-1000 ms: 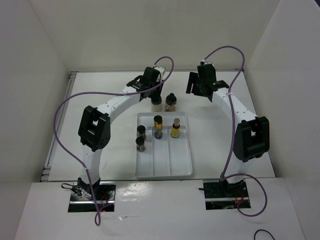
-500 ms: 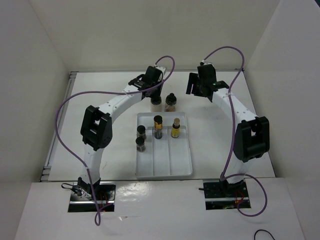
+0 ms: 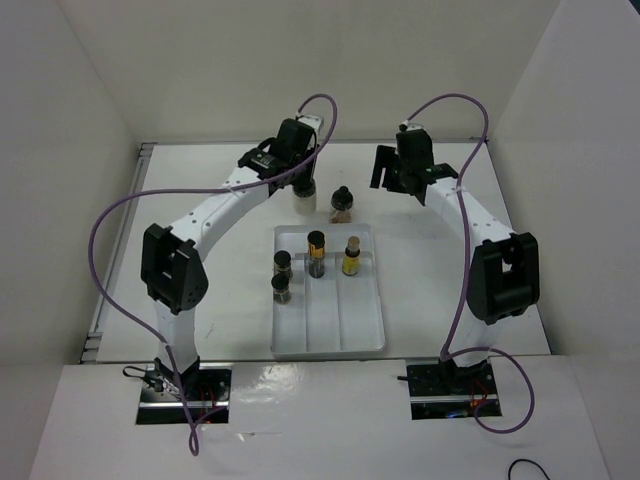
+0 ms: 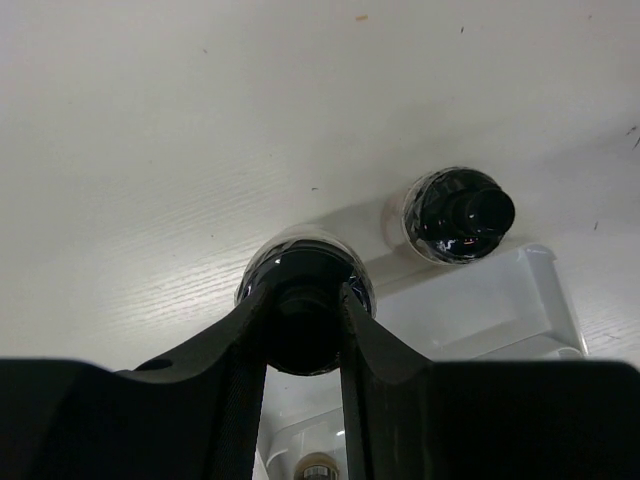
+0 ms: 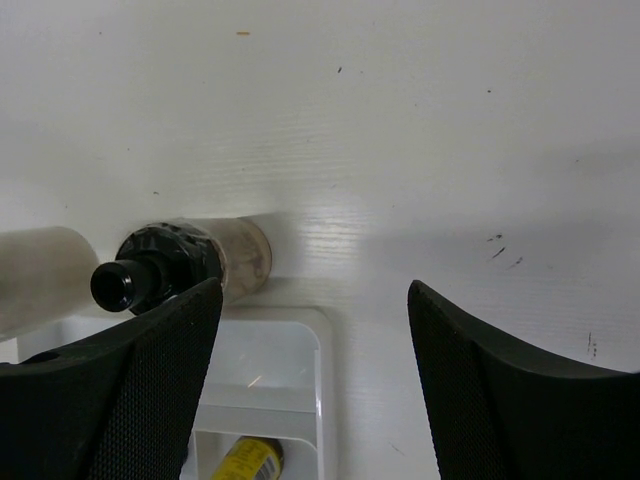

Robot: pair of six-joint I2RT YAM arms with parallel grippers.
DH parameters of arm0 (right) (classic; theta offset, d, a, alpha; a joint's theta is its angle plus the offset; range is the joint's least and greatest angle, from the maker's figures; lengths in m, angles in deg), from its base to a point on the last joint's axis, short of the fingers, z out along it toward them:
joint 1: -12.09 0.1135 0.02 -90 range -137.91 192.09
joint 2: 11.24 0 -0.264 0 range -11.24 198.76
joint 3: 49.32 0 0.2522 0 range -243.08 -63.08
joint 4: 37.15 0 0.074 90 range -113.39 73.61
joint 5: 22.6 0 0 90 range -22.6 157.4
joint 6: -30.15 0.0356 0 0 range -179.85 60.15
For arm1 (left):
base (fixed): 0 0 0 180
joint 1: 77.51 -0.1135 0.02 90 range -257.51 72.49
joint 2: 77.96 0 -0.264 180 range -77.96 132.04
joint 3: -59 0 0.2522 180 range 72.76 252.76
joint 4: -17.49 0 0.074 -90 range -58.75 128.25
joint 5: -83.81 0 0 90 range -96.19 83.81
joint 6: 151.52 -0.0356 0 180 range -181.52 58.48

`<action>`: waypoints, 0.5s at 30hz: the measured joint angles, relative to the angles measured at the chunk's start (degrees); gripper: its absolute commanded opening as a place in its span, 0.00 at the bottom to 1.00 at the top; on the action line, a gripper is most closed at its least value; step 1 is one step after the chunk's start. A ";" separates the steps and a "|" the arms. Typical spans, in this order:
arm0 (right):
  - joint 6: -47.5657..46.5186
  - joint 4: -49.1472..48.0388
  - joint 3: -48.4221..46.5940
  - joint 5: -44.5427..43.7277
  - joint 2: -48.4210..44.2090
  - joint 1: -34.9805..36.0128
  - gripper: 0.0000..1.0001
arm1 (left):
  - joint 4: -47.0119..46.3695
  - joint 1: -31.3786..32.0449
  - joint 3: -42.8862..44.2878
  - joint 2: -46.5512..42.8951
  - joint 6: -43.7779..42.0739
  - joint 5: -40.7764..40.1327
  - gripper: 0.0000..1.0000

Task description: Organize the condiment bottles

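My left gripper is shut on the black cap of the white-filled jar, just behind the white tray; its fingers pinch the cap's knob. The pinkish-brown jar stands free to its right. Two short dark jars stand in the tray's left lane, the black-capped yellow bottle in the middle lane and the cork-topped one in the right lane. My right gripper hangs open, right of the pinkish-brown jar.
The tray's near half holds nothing. White walls enclose the table on the left, back and right. Purple cables loop over both arms. The tray's back corner lies under my right gripper.
My left gripper has closed on the white jar's cap, and arm and jar have shifted a little to the left. The right gripper has opened slightly wider and stayed where it was.
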 measured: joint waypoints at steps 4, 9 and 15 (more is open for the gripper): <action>-0.02 -0.15 0.74 0.11 0.00 0.00 0.80 | 0.55 0.00 0.02 -3.93 -0.02 -0.98 0.00; -0.02 -0.15 0.98 0.46 0.00 0.00 0.80 | 1.31 0.00 -1.68 -8.28 -0.02 -1.27 0.00; -0.24 -1.33 0.92 3.67 0.46 0.00 0.80 | 1.05 0.00 -10.69 -14.69 0.11 -1.33 0.00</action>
